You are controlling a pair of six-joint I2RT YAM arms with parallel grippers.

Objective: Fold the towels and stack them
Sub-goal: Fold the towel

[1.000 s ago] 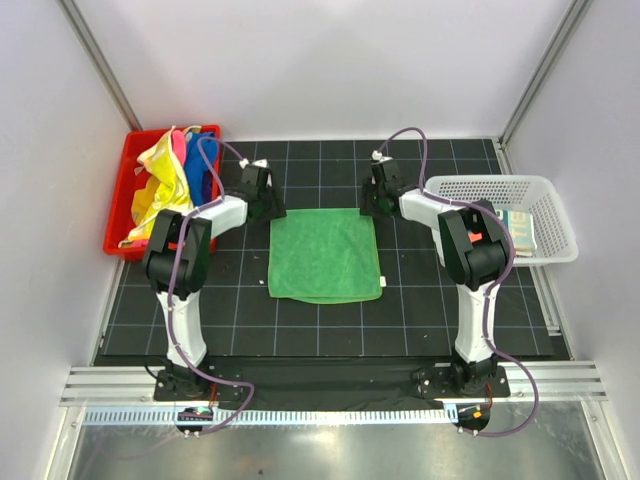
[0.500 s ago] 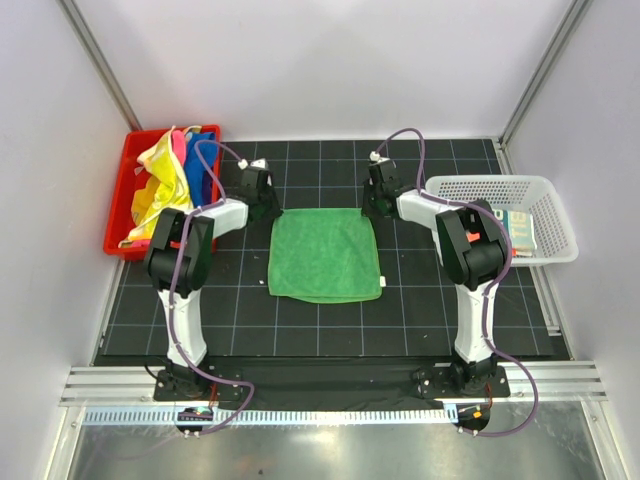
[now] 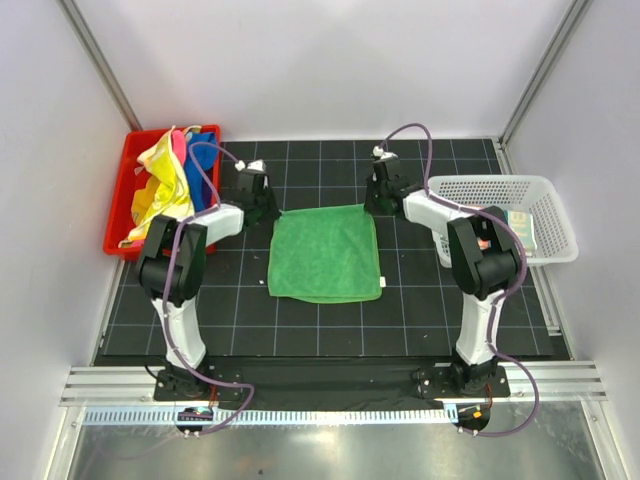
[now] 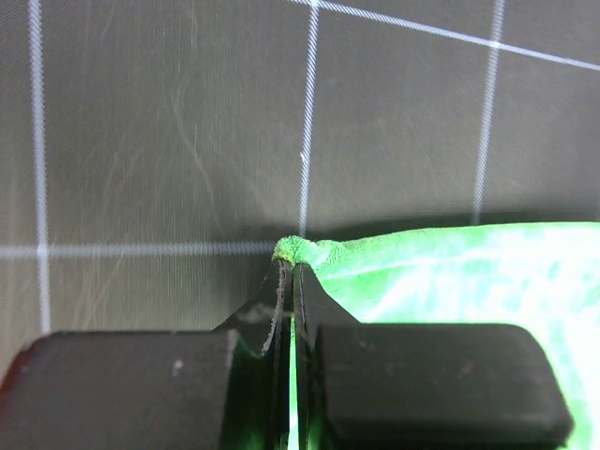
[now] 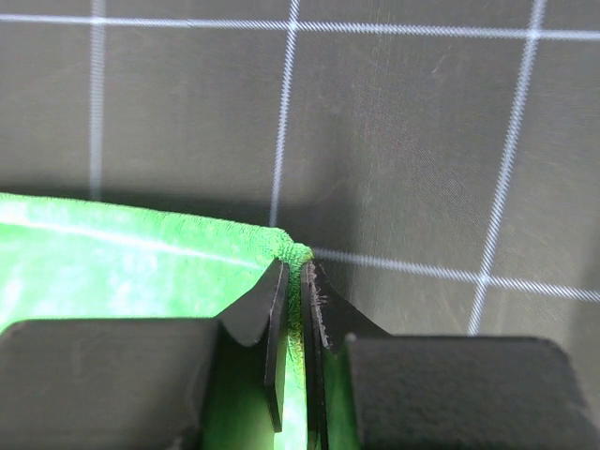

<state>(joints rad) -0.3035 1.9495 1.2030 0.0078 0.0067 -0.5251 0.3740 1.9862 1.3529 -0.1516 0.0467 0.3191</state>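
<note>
1. Your left hand (image 4: 289,274) was apart a second ago. It's now clamped on the far-left corner of the green towel (image 3: 323,252).
2. Your right hand (image 5: 295,274) closed too and pinches the far-right corner.
3. The green towel lies flat mid-table (image 3: 420,310).
4. The spare towels (image 3: 165,185) in the red bin (image 3: 118,215) are unchanged.
5. The book (image 3: 520,228) sits in the basket (image 3: 560,215); its print is too small to read.

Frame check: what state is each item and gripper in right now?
green towel: spread on the mat, both far corners pinched.
left gripper: shut on the towel's far-left corner.
right gripper: shut on its far-right corner.
red bin: heaped with loose towels.
white basket: upright, one pale item inside.
</note>
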